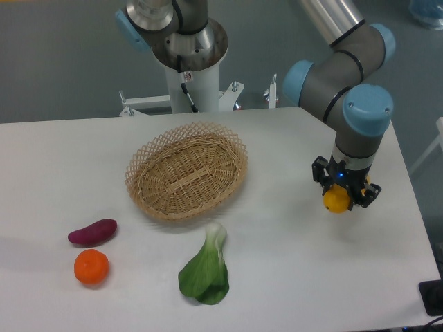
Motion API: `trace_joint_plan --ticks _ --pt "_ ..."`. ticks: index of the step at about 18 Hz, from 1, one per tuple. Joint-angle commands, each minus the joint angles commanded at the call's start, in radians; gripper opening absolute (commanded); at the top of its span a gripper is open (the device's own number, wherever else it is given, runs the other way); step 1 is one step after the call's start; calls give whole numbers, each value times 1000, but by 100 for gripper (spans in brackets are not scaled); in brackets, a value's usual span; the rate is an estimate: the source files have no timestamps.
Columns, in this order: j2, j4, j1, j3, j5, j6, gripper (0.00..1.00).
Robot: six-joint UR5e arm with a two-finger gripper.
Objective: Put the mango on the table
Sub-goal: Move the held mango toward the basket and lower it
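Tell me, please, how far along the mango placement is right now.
Done: the mango is out of the wicker basket, which lies empty. In hand: the claw grips it at the right side of the table. Left: lowering the mango, opening the claw and withdrawing; the mango is still above the surface.

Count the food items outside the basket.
4: mango in the pincer at right; sweet potato and tangerine front-left; green leafy vegetable front-centre. None looks hidden.
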State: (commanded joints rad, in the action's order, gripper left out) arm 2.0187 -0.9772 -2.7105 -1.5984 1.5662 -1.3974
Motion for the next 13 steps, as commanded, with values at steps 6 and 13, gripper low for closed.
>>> trace_joint_plan --ticks 6,13 --pt "-12 130 -3 -106 0 -9 45" --pt "-77 147 -9 -255 29 -133 45"
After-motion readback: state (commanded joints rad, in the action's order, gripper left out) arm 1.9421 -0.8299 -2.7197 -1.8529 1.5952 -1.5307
